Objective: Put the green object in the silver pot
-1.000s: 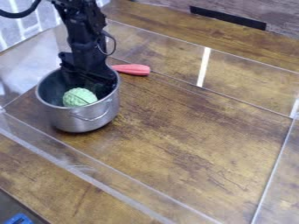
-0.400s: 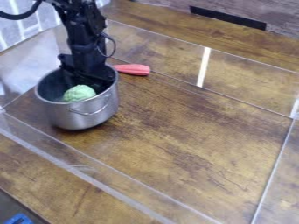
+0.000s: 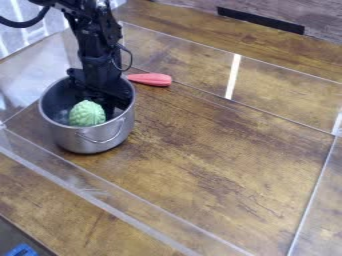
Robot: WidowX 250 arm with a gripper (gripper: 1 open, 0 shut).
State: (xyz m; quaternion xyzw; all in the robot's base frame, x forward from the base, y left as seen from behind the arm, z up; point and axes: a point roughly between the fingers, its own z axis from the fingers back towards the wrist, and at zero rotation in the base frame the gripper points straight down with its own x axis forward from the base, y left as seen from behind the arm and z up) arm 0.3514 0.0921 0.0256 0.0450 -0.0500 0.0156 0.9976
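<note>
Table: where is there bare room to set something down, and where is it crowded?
The widest bare patch of table lies right of the pot, below the white strip. Another lies below the pot, past the long taped line. It is crowded at upper left: gripper, green toy and pot together, the red object close by.

The pot [image 3: 91, 136] is shiny, smooth metal, and the tabletop [image 3: 201, 160] (rather glossy) looks like brown wood.
</note>
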